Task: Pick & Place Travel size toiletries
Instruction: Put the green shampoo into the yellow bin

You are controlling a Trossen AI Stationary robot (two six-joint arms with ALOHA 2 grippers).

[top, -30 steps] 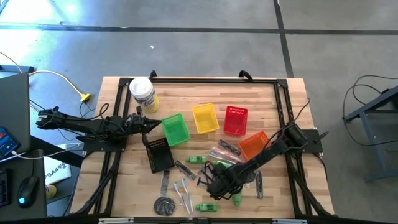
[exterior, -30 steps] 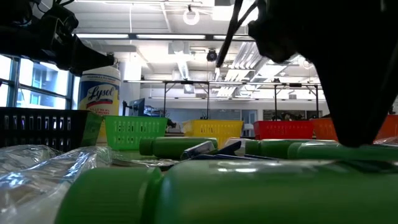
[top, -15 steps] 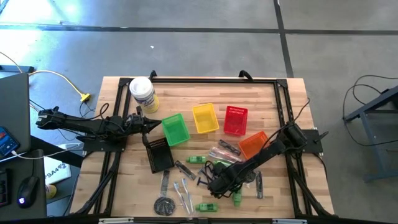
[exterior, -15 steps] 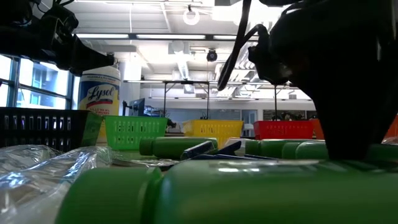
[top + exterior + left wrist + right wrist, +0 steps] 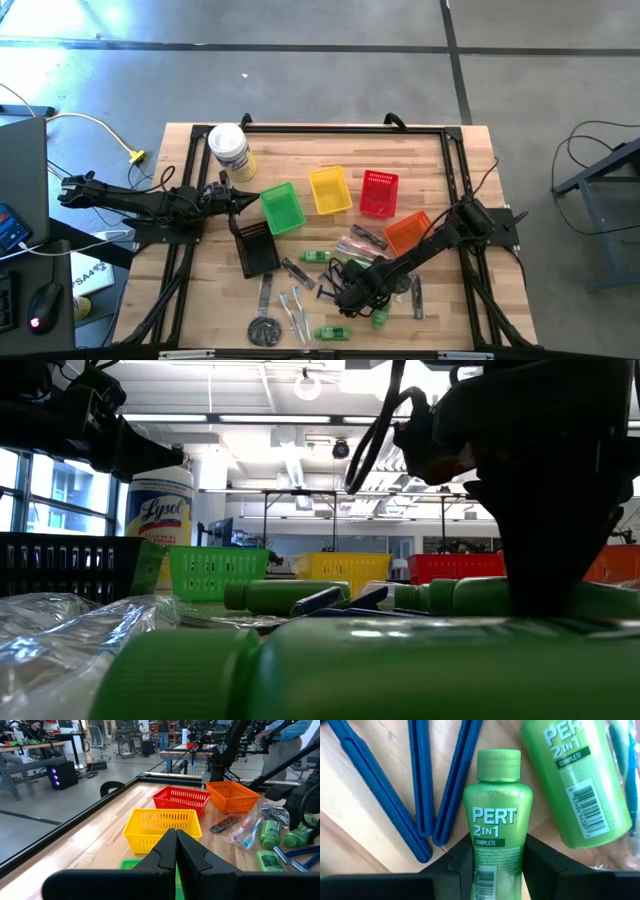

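Green Pert bottle (image 5: 496,837) sat between my right gripper (image 5: 496,865) fingers in the right wrist view, both pads touching its sides low on the label, cap pointing away from the wrist; I called it gripped but not lifted, bottle lying on the wood. On the table from above, that gripper (image 5: 352,296) was down in the toiletry pile at about 5 o'clock from table centre, with a second green bottle (image 5: 582,780) just beside the held one and three blue razors (image 5: 422,780) on its other side. More bottles lay near (image 5: 316,257) and (image 5: 332,333). My left gripper (image 5: 176,855) waited at roughly 9 o'clock, fingers pressed shut on nothing, hovering near the green basket (image 5: 281,207). Step in hand, as I judged it: the pick, grasp just made. Next I'd need a straight lift clear of the neighbour bottle and razors, then a carry toward 12 o'clock where the yellow basket (image 5: 330,189), red basket (image 5: 378,192) and orange basket (image 5: 406,233) sat; green basket seemed the likely match, though I couldn't confirm.
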